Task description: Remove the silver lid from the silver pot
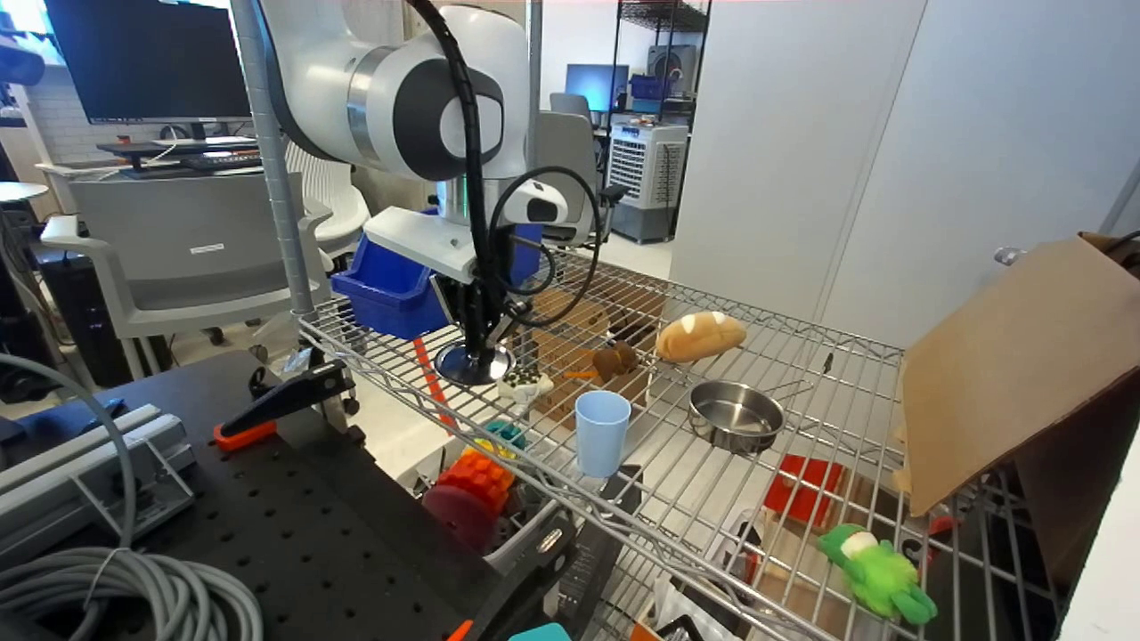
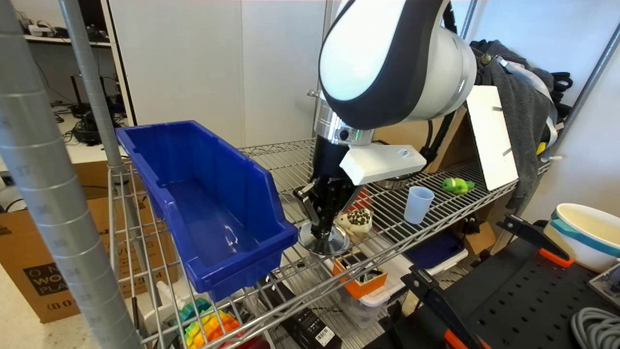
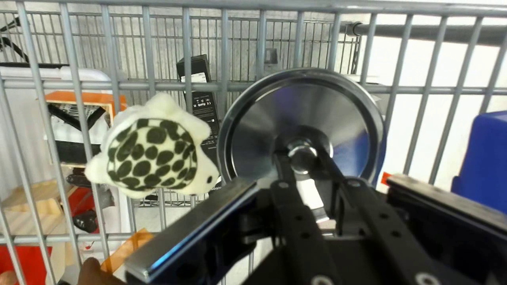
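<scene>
Its fingers drawn in to the knob's width, the gripper grasps the silver lid; in an exterior view, the open silver saucepan sits toward three o'clock.

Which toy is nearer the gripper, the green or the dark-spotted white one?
The dark-spotted white toy: it lies beside the silver lid in the gripper, while the green toy lies farther away, past the light blue cup.

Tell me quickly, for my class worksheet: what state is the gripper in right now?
Gripper: closed, holding the silver lid by its central knob.
</scene>
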Robot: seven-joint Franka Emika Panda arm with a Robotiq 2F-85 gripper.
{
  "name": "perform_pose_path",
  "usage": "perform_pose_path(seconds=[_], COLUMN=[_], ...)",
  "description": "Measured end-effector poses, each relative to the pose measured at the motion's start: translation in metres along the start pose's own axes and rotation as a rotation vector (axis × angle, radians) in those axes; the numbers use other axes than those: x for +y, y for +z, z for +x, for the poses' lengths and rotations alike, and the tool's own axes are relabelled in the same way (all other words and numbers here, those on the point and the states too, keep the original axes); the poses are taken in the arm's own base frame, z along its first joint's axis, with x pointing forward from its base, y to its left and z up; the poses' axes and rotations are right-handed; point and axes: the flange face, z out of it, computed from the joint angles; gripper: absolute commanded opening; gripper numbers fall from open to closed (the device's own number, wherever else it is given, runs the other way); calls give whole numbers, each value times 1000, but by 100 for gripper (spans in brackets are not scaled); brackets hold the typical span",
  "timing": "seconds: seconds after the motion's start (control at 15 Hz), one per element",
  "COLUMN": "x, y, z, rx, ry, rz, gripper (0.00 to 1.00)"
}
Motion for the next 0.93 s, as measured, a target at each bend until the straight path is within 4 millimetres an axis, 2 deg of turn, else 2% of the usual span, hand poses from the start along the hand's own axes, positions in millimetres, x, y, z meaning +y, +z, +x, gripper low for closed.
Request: perform_pose_path(seconds=[0.33,0.4,0.53,0.73,0.93], x=[-4,-4,0,15,35], y=[3,1,-8,-33,-75], z=[0,1,-2,-19,-43], rx=[-4,0,6,1,42], ry=[-11,-16,-39,-117,-196], rz=[0,1,3,20,68], gripper=[81,89,99,100,100])
